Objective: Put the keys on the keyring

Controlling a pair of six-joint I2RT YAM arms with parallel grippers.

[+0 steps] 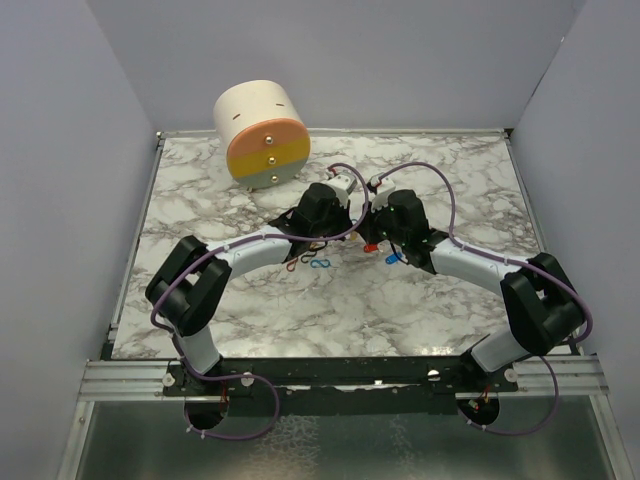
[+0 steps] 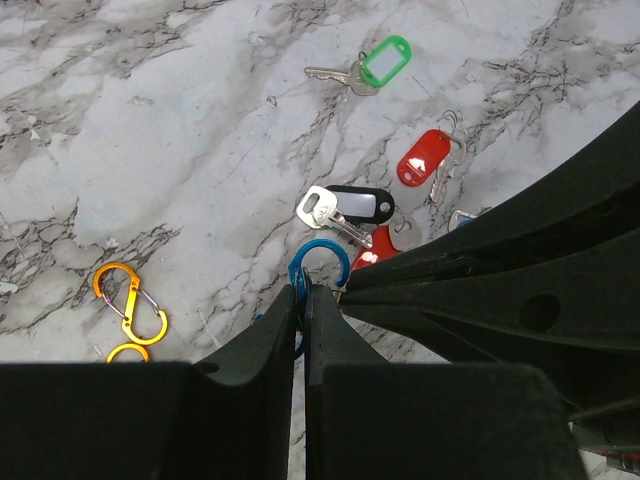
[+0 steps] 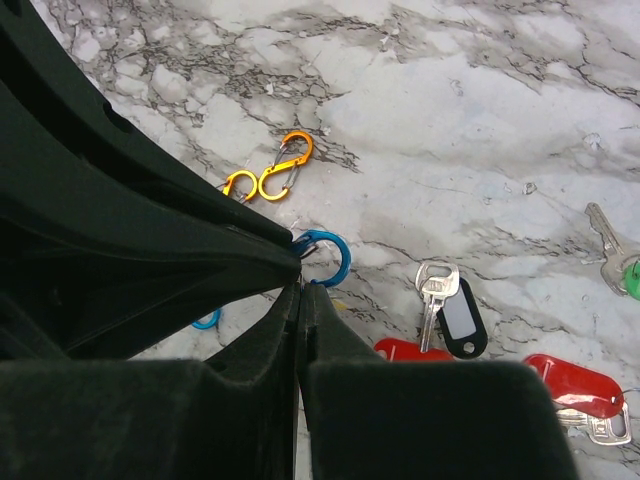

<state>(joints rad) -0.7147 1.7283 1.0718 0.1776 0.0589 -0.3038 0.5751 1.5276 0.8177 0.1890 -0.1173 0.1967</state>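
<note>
The keyring is a blue figure-8 clip point(image 2: 322, 260). My left gripper point(image 2: 302, 292) is shut on its middle, so one loop sticks out past the fingertips. My right gripper point(image 3: 300, 290) is shut, and its tips touch the open end of that blue loop point(image 3: 335, 256); it holds a key with a yellow tag. The two grippers meet tip to tip at a right angle. On the marble lie loose keys: a black-tagged key point(image 2: 352, 208), a red-tagged one point(image 2: 423, 158), a green-tagged one point(image 2: 383, 62), and another red tag point(image 3: 408, 349) partly hidden by my right fingers.
An orange figure-8 clip point(image 2: 130, 305) lies left of the held keyring. A blue clip point(image 1: 320, 263) and a reddish clip point(image 1: 299, 262) rest near the left forearm. A cream cylinder with an orange, yellow and grey face point(image 1: 262, 135) stands at the back left. Walls close in the table.
</note>
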